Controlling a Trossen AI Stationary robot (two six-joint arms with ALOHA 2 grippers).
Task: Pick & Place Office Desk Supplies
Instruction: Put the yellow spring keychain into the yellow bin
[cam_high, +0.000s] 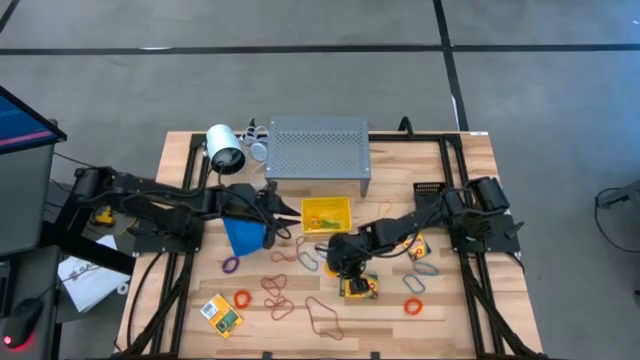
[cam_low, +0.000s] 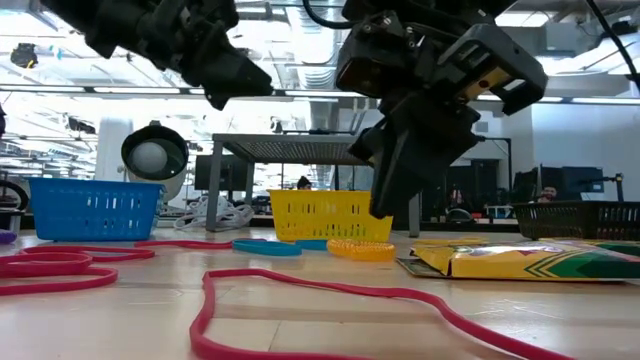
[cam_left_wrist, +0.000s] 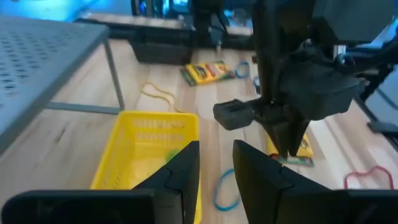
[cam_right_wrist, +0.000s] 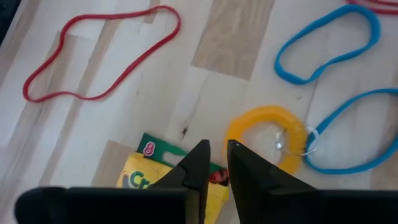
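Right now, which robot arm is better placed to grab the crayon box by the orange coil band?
The right. Its gripper hovers directly over that crayon box; the left gripper sits by the yellow bin.

I see my left gripper (cam_left_wrist: 216, 167) slightly parted beside yellow bin (cam_left_wrist: 146, 146); right gripper (cam_left_wrist: 287, 140) over crayon box (cam_left_wrist: 300, 148) nr bin.

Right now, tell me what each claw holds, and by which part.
Nothing. The right claw hangs nearly closed and empty above a crayon box; the left claw is empty beside the yellow bin.

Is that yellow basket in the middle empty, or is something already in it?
Not empty. The high view shows a small green-and-orange item inside the yellow basket; what it is, I cannot tell.
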